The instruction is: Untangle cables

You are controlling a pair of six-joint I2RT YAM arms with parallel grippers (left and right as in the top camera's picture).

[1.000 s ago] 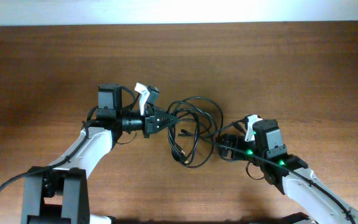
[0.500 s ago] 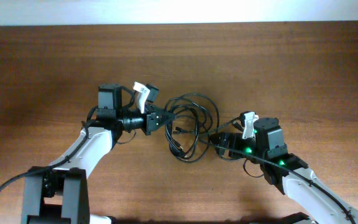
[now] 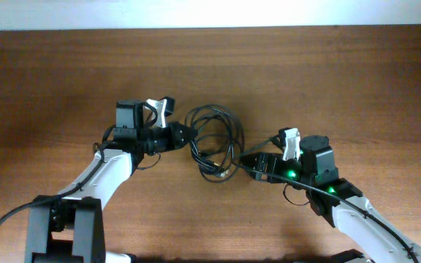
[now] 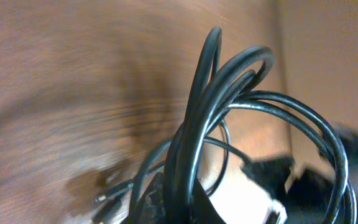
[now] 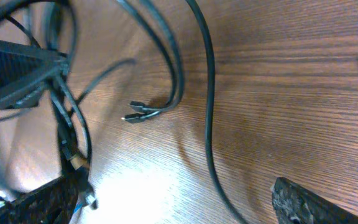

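At mid-table, between the two arms, the cables hang as one loose knot of black loops above the bare wood of the table. And the left gripper has them: jaws pinched together on several strands at the left side of the bundle, and the left wrist view shows those strands arching up out of the grip. Over on the other side, the right gripper sits just beside the right edge of the loops, fingers spread wide, with only one slack strand crossing the wood between them, so no hold there yet. This reads as the pull-apart step: one side anchored, the other lining up for a catch. The bundle's long axis runs roughly from the far edge toward the near one, loops bulging at the far end and the plug ends trailing at the near end, toward the right arm. Next move, by my reckoning: the right fingers need to settle over a single strand, not two, close on it, and draw it away to the right while the left holds firm. Grab a crossing and the knot only tightens.
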